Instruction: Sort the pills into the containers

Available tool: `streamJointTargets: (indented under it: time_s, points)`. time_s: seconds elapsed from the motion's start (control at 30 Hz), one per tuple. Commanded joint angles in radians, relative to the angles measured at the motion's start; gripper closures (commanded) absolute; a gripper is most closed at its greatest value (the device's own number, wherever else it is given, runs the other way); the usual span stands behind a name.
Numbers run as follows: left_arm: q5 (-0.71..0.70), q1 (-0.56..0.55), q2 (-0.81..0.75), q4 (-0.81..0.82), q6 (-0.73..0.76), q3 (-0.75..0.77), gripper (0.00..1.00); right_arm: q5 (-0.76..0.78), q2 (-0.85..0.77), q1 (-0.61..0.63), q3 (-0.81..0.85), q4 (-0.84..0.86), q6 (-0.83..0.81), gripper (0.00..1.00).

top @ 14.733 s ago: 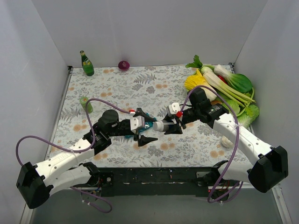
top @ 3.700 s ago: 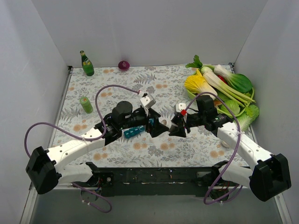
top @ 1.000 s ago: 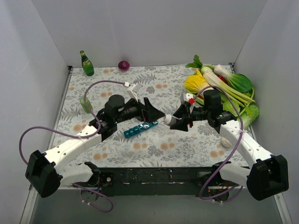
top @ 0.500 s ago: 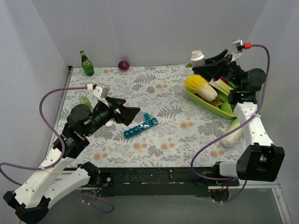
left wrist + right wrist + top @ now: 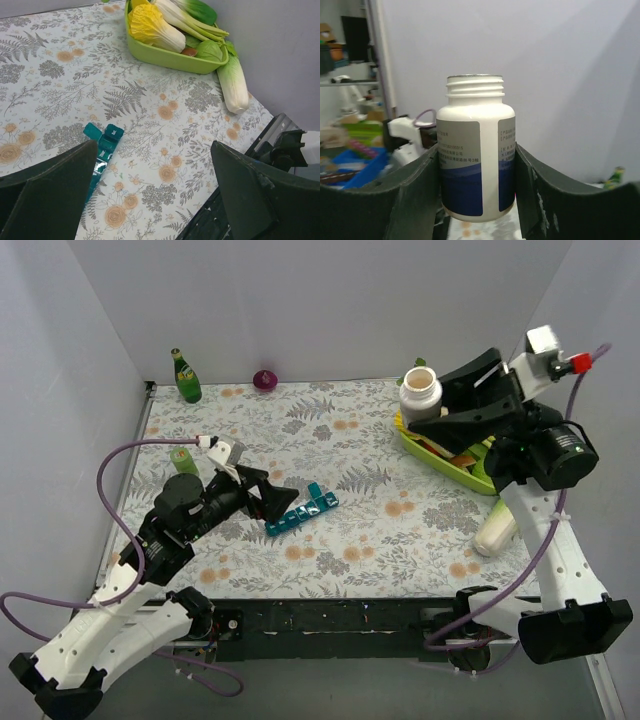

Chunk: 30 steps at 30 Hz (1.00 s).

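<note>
The teal pill-organiser strip (image 5: 302,511) lies on the floral cloth at mid table, some lids open; its end shows in the left wrist view (image 5: 104,145). No loose pills show. My left gripper (image 5: 283,496) is open and empty, just left of the strip, hovering above it (image 5: 150,200). My right gripper (image 5: 425,412) is raised high at the back right, shut on an uncapped white pill bottle (image 5: 420,392) with a blue and grey label, held upright (image 5: 475,150).
A green tray of vegetables (image 5: 455,465) stands at the right, also in the left wrist view (image 5: 170,57). A Chinese cabbage (image 5: 493,530) lies near the right edge. A green glass bottle (image 5: 185,377), a small green can (image 5: 181,459) and a purple onion (image 5: 264,379) stand at the back left.
My right arm has lifted the bottle up and away from the strip to the back right, then turned it upright. My left arm has pulled back leftward, then edged toward the strip.
</note>
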Motion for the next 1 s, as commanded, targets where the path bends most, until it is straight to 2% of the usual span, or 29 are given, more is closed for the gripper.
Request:
streamJointTargets:
  time_s: [0.0, 0.1, 0.2, 0.27, 0.3, 0.33, 0.43, 0.47, 0.53, 0.57, 0.6, 0.7, 0.77, 0.8, 0.97]
  points:
    - [0.019, 0.005, -0.042, -0.026, 0.060, -0.026, 0.02, -0.055, -0.111, 0.121, -0.094, 0.083, -0.193, 0.99]
    - [0.018, 0.005, -0.070, -0.023, 0.074, -0.063, 0.02, 0.050, -0.173, 0.018, -0.197, -0.128, -0.344, 0.99]
    - [0.021, 0.005, -0.096, -0.035, 0.097, -0.087, 0.02, 0.023, -0.213, 0.074, -0.279, -0.219, -0.448, 0.99]
    - [0.016, 0.005, -0.110, -0.047, 0.124, -0.098, 0.02, -0.018, -0.245, 0.119, -0.347, -0.343, -0.604, 0.99]
    - [0.016, 0.005, -0.116, -0.053, 0.138, -0.104, 0.02, -0.023, -0.262, 0.127, -0.362, -0.461, -0.699, 0.99]
    - [0.013, 0.005, -0.126, -0.056, 0.155, -0.110, 0.02, -0.028, -0.280, 0.134, -0.372, -0.683, -0.941, 0.98]
    - [0.013, 0.005, -0.139, -0.062, 0.228, -0.150, 0.02, -0.060, -0.244, 0.159, -0.398, -0.987, -1.235, 0.98]
    - [0.010, 0.005, -0.142, -0.064, 0.263, -0.162, 0.02, -0.063, -0.225, 0.171, -0.392, -1.196, -1.437, 0.98]
    - [-0.010, 0.005, -0.145, -0.062, 0.293, -0.195, 0.02, -0.055, -0.162, 0.185, -0.378, -1.358, -1.592, 0.98]
    - [-0.042, 0.005, -0.143, -0.059, 0.305, -0.202, 0.02, -0.049, -0.138, 0.196, -0.369, -1.490, -1.753, 0.98]
    - [-0.054, 0.005, -0.143, -0.056, 0.323, -0.221, 0.02, -0.040, -0.113, 0.206, -0.349, -1.558, -1.831, 0.98]
    - [-0.092, 0.005, -0.145, -0.040, 0.353, -0.242, 0.02, -0.026, -0.033, 0.229, -0.346, -1.678, -2.058, 0.98]
    - [-0.110, 0.005, -0.151, -0.010, 0.350, -0.270, 0.02, -0.005, 0.017, 0.254, -0.349, -1.710, -2.147, 0.98]
    - [-0.181, 0.005, -0.157, -0.001, 0.344, -0.276, 0.02, 0.003, 0.034, 0.260, -0.349, -1.718, -2.213, 0.98]
    - [-0.286, 0.005, -0.166, 0.068, 0.285, -0.314, 0.02, 0.061, 0.181, 0.306, -0.310, -1.773, -2.396, 0.98]
